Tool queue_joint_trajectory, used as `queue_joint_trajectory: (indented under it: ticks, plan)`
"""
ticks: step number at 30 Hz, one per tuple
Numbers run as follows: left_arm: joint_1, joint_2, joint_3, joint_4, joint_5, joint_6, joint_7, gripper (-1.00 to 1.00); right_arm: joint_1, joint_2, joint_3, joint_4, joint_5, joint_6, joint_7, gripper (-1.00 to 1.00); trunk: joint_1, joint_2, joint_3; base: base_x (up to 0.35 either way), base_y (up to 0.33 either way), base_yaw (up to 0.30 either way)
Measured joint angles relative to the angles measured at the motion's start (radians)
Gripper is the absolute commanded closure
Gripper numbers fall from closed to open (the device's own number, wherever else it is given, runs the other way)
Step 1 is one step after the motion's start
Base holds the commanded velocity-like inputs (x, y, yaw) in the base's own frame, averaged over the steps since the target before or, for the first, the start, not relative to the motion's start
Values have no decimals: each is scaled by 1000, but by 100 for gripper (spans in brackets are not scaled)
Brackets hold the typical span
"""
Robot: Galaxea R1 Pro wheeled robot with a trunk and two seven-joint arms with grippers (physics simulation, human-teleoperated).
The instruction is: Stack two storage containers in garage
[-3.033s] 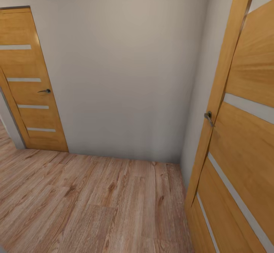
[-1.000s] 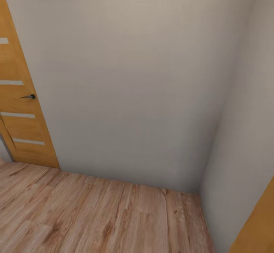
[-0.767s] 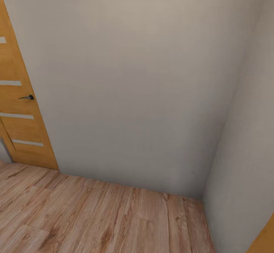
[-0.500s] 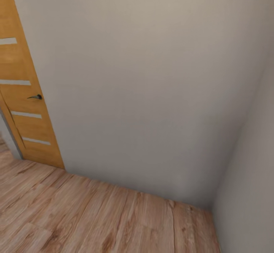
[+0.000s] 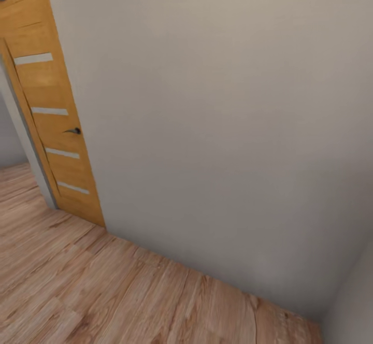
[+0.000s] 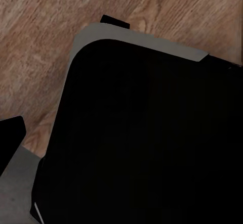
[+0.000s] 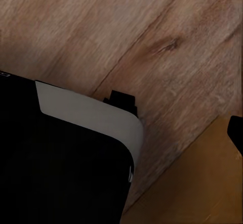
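In transit, facing a plain grey wall (image 5: pixel 223 126).
Wood-plank floor (image 5: pixel 103 292) underfoot; an orange door (image 5: pixel 52 111) stood at the left. Wrist views looked down on a black, grey-edged body (image 6: pixel 152 133), possibly the robot's base; finger spread could not be judged.

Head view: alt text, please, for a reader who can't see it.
A plain pale wall meets a light wood-plank floor. At the left, an orange wooden door with pale horizontal strips and a dark handle stands beside an opening.

I have open wood-plank floor (image 5: pixel 103 292) ahead, blocked by the grey wall (image 5: pixel 217 126), with a wooden door (image 5: pixel 54 116) at its left end.
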Motion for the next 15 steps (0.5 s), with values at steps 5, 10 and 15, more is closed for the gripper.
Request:
queue_joint_trajectory:
  ticks: [5, 10, 15]
  plan:
    - [0, 0, 0, 0, 0, 0, 0, -100, 0, 0, 0, 0, 0, -1, 0, -100, 0, 0, 0, 148, -1, 277]
    - [0, -1, 0, 0, 0, 0, 0, -100, 0, 0, 0, 0, 0, -1, 0, -100, 0, 0, 0, 13, 0, 277]
    - [0, 0, 1, 0, 1, 0, 0, -100, 0, 3, 0, 0, 0, -4, -2, -100, 0, 0, 0, 1, 0, 277]
